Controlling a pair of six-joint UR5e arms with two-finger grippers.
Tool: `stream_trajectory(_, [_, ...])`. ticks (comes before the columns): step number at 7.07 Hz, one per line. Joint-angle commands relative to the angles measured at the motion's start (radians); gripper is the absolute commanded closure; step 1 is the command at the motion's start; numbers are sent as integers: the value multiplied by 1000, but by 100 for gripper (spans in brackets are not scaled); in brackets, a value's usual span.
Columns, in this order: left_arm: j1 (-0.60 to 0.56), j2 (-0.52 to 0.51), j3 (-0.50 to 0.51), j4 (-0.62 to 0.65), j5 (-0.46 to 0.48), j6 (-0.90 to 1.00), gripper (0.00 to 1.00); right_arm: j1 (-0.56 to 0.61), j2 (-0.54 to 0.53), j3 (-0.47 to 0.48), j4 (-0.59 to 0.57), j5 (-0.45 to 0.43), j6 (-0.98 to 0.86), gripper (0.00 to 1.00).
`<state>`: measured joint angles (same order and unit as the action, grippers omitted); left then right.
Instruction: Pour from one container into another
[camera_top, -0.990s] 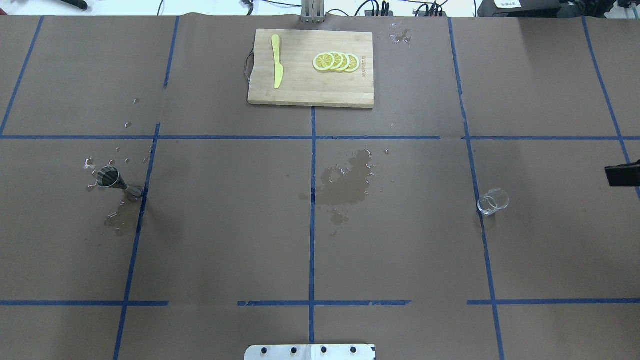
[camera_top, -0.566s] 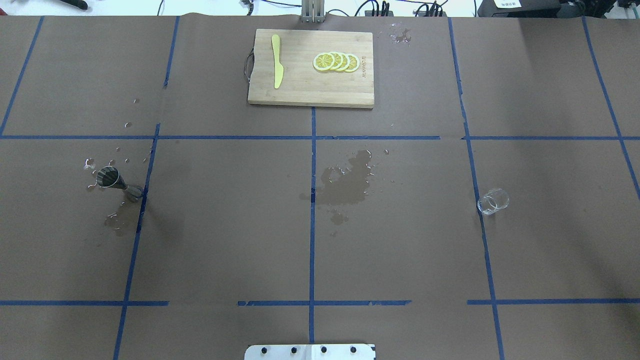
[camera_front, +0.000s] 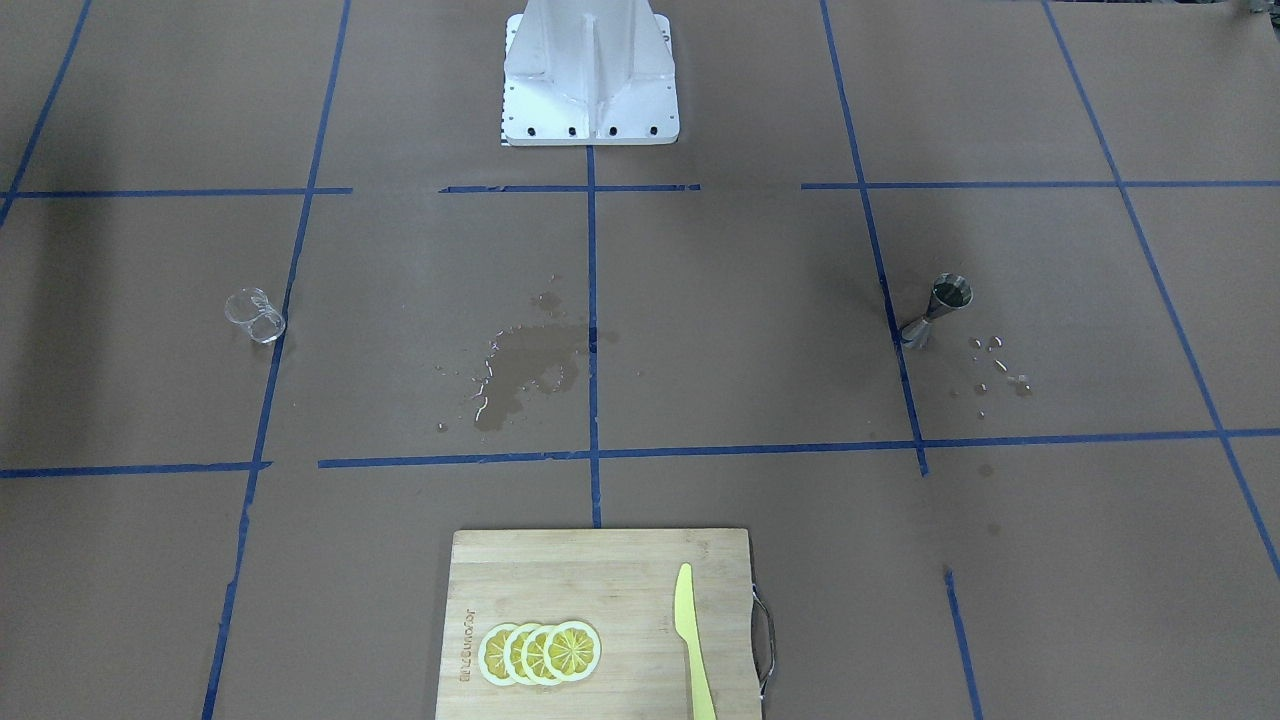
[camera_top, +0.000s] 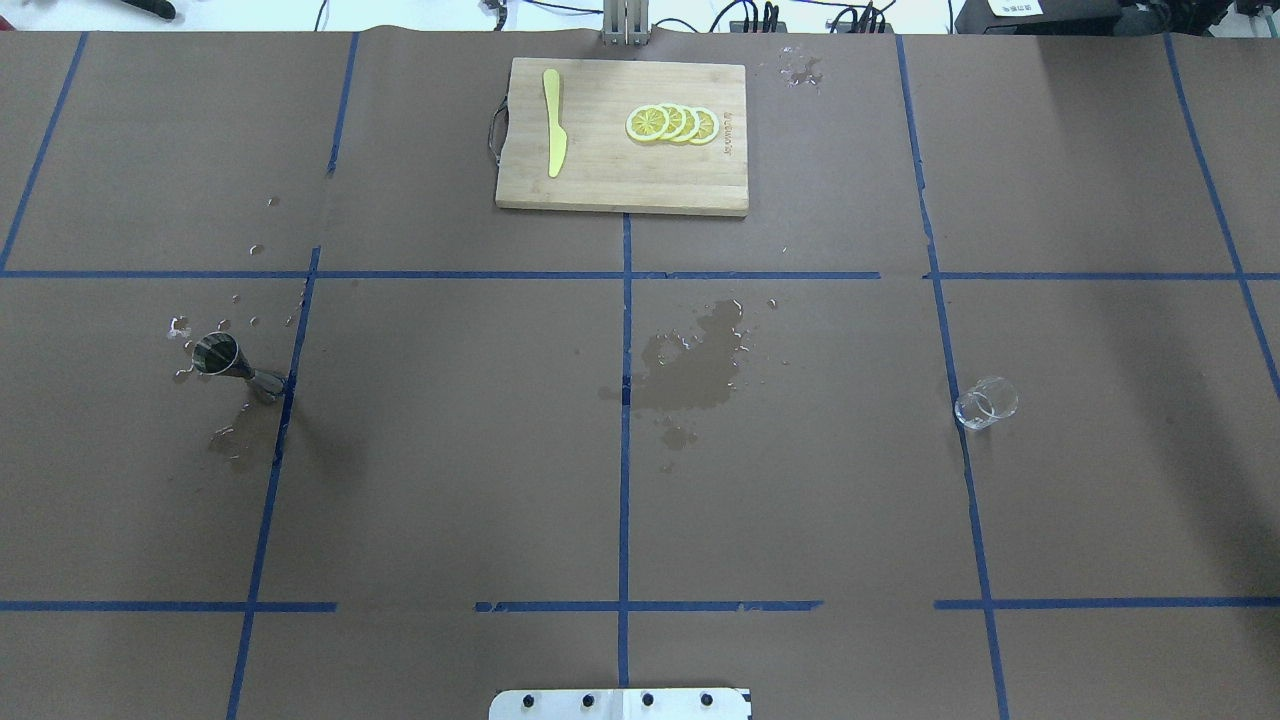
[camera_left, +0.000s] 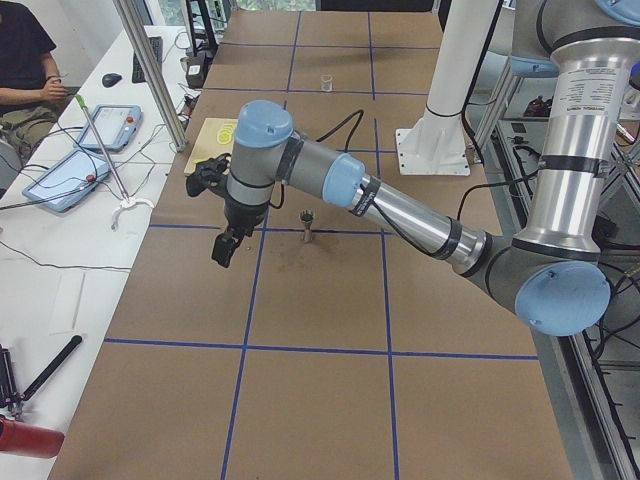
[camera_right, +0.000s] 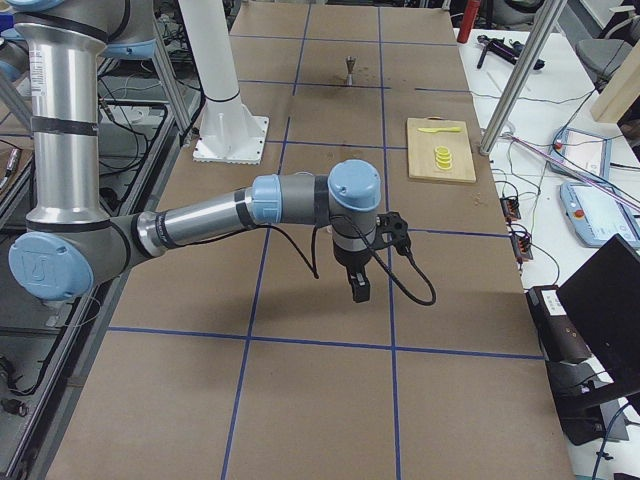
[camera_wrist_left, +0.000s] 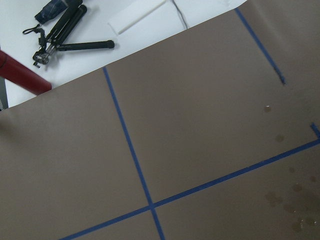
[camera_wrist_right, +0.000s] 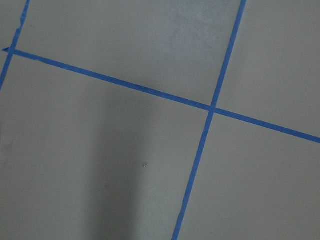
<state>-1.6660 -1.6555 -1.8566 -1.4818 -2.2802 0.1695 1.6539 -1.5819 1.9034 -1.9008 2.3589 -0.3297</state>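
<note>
The glass cup (camera_top: 986, 403) is found upright on the robot's right side, well apart from the jigger (camera_top: 235, 365) on the left side, and the right gripper (camera_right: 358, 289), of which it cannot be told whether open or closed, is judged the nearer one.
</note>
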Motion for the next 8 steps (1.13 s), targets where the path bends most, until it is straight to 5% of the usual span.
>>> stream_trajectory(1, [-15,86,115,-49,-8,13,0,58,69,-64,-104,20,-77,0])
stream_trajectory(4, [-12,178,163,-167,-13,-13,0,47,42,-81,-17,-26,-25,0])
stream_trajectory(6, [-8,177,197,-173,-15,-59,0,46,42,-197,47,43,47,0])
stream_trajectory(8, [-6,175,201,-175,-13,-62,0,46,49,-326,246,99,160,0])
